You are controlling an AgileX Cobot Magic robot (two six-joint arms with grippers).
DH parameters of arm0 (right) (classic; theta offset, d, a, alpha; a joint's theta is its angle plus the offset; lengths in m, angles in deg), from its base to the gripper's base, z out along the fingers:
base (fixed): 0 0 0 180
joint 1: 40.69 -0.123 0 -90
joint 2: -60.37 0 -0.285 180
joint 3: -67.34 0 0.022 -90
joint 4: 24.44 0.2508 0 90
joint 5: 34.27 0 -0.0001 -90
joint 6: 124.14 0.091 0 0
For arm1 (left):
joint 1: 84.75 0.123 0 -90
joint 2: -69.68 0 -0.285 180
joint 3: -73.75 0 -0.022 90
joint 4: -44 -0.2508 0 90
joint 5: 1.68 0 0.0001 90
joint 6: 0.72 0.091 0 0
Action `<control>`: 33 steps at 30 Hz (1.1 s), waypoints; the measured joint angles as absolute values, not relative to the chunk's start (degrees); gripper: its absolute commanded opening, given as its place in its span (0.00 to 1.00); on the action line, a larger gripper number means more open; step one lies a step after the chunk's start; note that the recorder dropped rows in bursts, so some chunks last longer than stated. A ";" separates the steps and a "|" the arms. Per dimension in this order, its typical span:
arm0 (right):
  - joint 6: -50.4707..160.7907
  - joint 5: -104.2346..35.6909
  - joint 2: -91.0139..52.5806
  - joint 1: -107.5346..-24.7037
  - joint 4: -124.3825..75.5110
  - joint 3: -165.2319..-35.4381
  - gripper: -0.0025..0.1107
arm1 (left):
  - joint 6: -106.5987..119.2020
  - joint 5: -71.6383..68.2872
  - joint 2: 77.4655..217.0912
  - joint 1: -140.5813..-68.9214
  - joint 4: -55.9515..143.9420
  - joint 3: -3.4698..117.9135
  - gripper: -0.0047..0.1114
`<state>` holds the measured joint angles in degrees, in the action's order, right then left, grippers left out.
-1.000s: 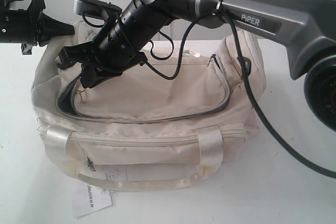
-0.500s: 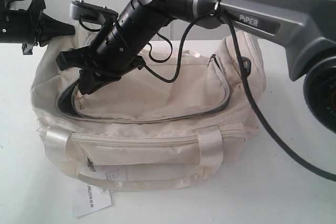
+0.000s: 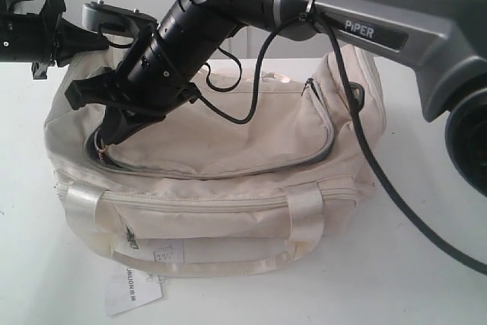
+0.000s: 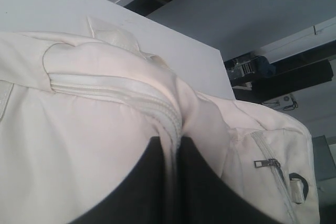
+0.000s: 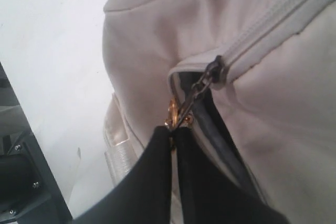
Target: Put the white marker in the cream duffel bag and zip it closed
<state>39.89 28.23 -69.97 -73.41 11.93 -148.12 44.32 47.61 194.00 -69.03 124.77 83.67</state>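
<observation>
Now: both claws clamped on the bag

Exterior view: your bag sits on the table, with its tag hanging off the front. Your right gripper reaches across the bag's top to its left end, tips down where the top zip ends. From there the zip runs open around the top flap towards the bag's right end. Your left gripper is at the bag's upper left corner, against the fabric.

Left wrist view: the two dark fingers are pressed together on a raised fold of the bag, with a zip seam running up between them. So that claw is clamped on the bag itself.

Right wrist view: the right fingers are together and pinch the pull, a small chain with a gold ring. It hangs from the slider at the zip's end. A long dark gap shows in the bag just beside the pull.

You cannot see the marker in any view.
</observation>
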 measured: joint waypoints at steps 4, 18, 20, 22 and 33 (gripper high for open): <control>39.89 28.99 -69.53 -73.41 11.93 -148.12 0.02 | 44.32 47.61 194.00 -69.03 124.77 83.67 0.04; 39.02 30.79 -69.41 -74.39 11.93 -148.12 0.02 | 44.22 47.24 194.00 -69.03 124.90 83.67 0.04; 38.92 31.03 -69.32 -74.39 11.93 -148.12 0.02 | 44.22 47.11 194.00 -69.03 124.98 83.67 0.04; 38.82 31.30 -69.32 -74.39 12.06 -148.12 0.02 | 44.22 46.87 194.00 -69.03 125.12 83.67 0.04; 38.70 31.76 -69.08 -74.96 11.94 -148.12 0.02 | 44.22 46.65 194.00 -69.03 125.25 83.67 0.04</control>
<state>38.70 31.76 -69.08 -74.96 11.94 -148.12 44.22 46.65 194.00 -69.03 125.25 83.67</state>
